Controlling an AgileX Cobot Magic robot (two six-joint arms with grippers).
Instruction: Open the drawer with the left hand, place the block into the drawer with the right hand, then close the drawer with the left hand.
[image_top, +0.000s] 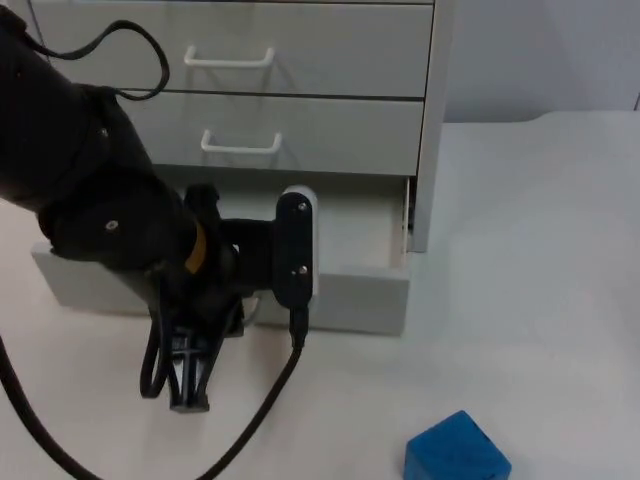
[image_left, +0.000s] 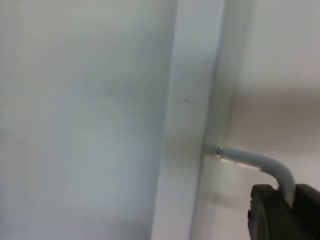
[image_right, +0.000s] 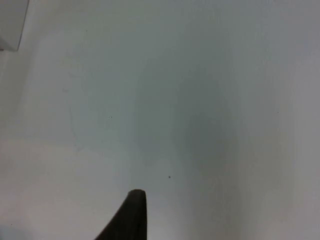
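From above, a white table top (image_top: 540, 250) runs back to a pale grey partition wall (image_top: 540, 55). A light grey drawer cabinet (image_top: 300, 90) stands on it, its two upper drawers shut, each with a white handle. The bottom drawer (image_top: 350, 285) is pulled out partway, its front standing forward of the cabinet's face. The left arm (image_top: 80, 180) reaches across the cabinet, and the left gripper (image_top: 190, 375) hangs low in front of the open drawer's front, fingers pointing down toward the table; I cannot tell from here how wide the jaws stand. A blue block (image_top: 457, 452) sits on the table well apart from the drawer, out in front and to the right-arm side.

At the left wrist, the drawer's pale front panel (image_left: 190, 100) is seen very close, with its curved white handle (image_left: 260, 165) running to a black fingertip (image_left: 280, 215) that touches it.

At the right wrist, bare white table (image_right: 175, 100) lies under one black fingertip (image_right: 130, 215); that arm waits, and its jaws are open.
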